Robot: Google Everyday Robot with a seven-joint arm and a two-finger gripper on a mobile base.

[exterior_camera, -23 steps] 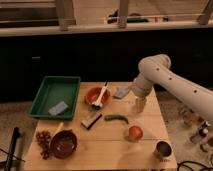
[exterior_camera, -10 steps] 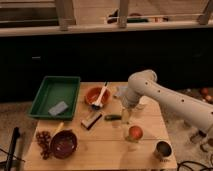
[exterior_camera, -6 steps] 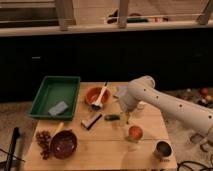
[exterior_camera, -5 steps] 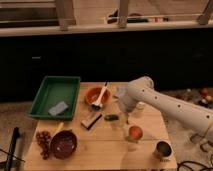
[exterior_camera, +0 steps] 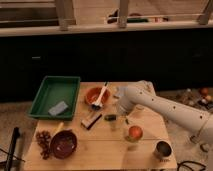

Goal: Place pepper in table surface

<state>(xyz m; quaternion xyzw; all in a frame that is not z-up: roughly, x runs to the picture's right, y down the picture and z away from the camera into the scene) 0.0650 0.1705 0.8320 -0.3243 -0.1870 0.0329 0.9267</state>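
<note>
The claw point(exterior_camera: 120, 118) is being held low over the middle of the table point(exterior_camera: 100, 159), at the end of the arm reaching in from the right of the view; how far it is being kept open cannot be told, nor whether anything is being gripped. The pepper point(exterior_camera: 110, 117) is lying on the planks just beside the claw, between it and the dark block point(exterior_camera: 91, 120); whether pepper and claw are touching cannot be told.

The step in hand is being judged as the reaching for the pepper on bare wood; it is being judged as still under way. For a clean result, the pepper is being kept flat on the table while the claw is being lowered wide open, so that the pepper is not being dragged or rolled. The orange-red fruit point(exterior_camera: 135, 132), near the claw, and the orange bowl point(exterior_camera: 96, 95) behind it are being treated as obstacles.
</note>
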